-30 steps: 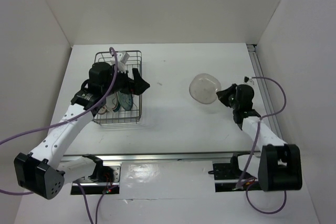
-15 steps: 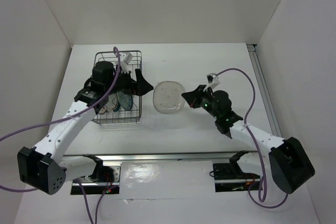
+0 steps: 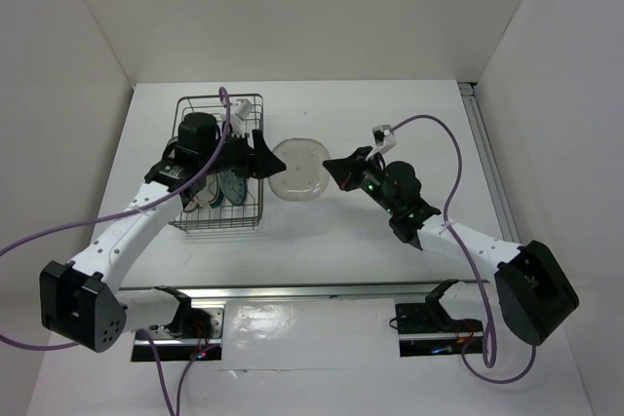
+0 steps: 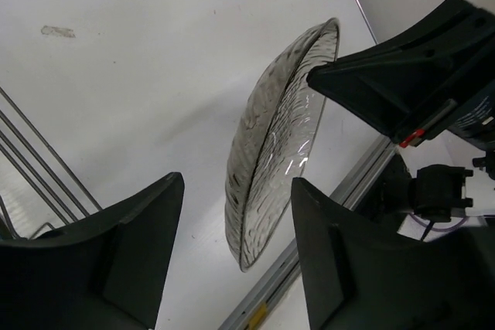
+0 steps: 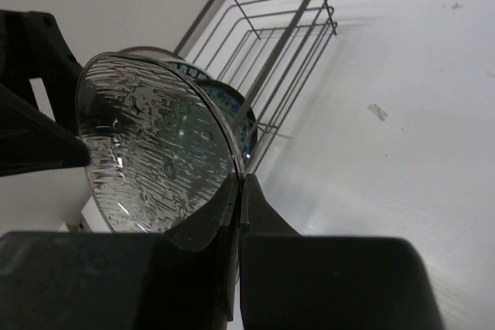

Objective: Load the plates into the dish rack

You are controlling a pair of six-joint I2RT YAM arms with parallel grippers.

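The clear, textured round glass plate (image 3: 299,169) hangs tilted just beside the dark wire dish rack (image 3: 244,96). The right gripper (image 3: 336,168) pinches its rim. The left gripper (image 3: 261,158) gapes around the opposite edge, probably to take it over.

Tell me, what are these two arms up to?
The right claw is pinching the rim of a clear, textured glass plate, holding it on edge above the table. The left claw waits open right beside it, not gripping it, so this looks like a handover. Just behind is the dark wire dish rack, already holding a teal-blue patterned plate.
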